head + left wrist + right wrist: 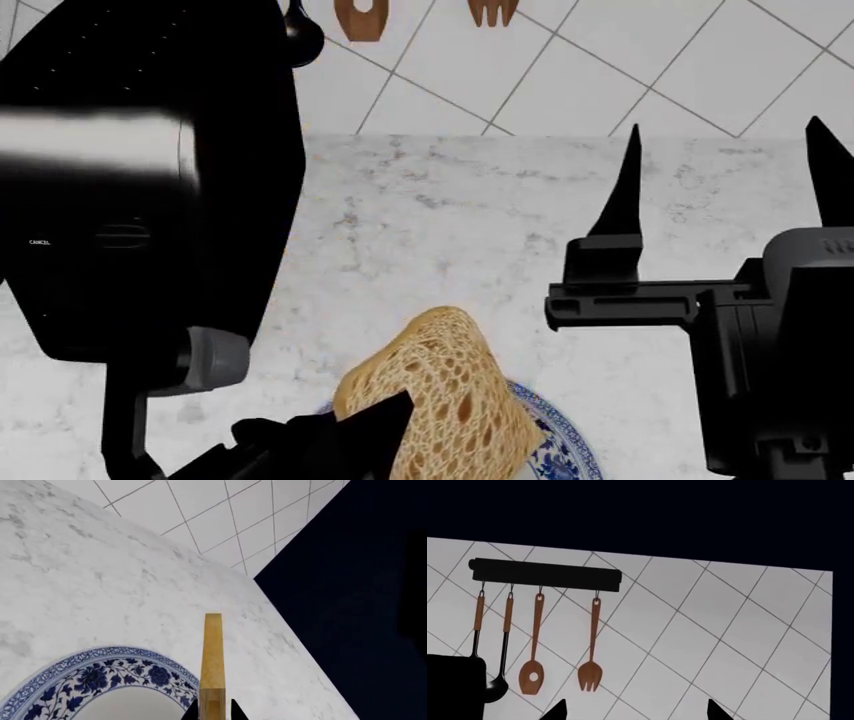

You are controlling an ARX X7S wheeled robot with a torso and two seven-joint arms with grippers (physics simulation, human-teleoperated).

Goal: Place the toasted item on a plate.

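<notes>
The toasted item (pixel 447 390), a golden-brown holey slice, is held above the near edge of the marble counter, partly over the plate (pixel 558 440). My left gripper (pixel 360 435) is shut on its lower edge. In the left wrist view the slice (pixel 213 650) shows edge-on between the two dark jaw tips of the left gripper (pixel 213 709), with the plate's blue floral rim (pixel 100 675) just beside and below it. My right gripper (pixel 725 150) hovers open to the right, nothing between its fingers. In its own view the right gripper (pixel 637 710) faces the tiled wall.
A large black toaster (pixel 147 180) fills the left of the head view. Wooden utensils (pixel 534 645) hang from a black rack (pixel 544 572) on the tiled wall behind the marble counter (pixel 454 220). A dark area borders the counter's edge (pixel 347 605).
</notes>
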